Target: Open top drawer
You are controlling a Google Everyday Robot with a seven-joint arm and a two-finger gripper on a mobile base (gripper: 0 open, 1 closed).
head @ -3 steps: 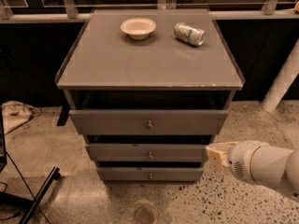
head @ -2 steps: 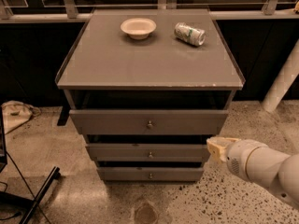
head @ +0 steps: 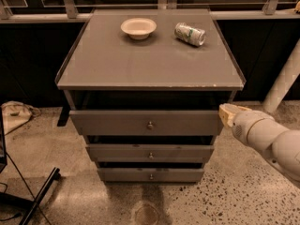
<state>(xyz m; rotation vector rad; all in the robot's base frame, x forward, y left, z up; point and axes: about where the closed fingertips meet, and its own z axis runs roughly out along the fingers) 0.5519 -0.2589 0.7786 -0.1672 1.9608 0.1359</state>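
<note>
Leftmost, a pale cloth (head: 14, 115) lies on the speckled floor, with a black stand leg (head: 41, 190) nearer the camera. The grey bench (head: 93, 64) is mid-frame: a white bowl (head: 138, 27) sits at the back of its top and a can (head: 190, 33) lies on its side right of the bowl, apart from it. The top drawer (head: 108, 122) sits right under the bench top, with a dark gap above its front and a round knob (head: 150, 124) at centre. Two narrower drawers (head: 117, 152) are below. The end effector (head: 228, 114) is at the top drawer's right end, level with its front; whether they touch, cannot tell, and whether it is parted or closed, cannot tell. The white arm (head: 272, 139) runs off right, a pale post (head: 283, 78) behind it.
</note>
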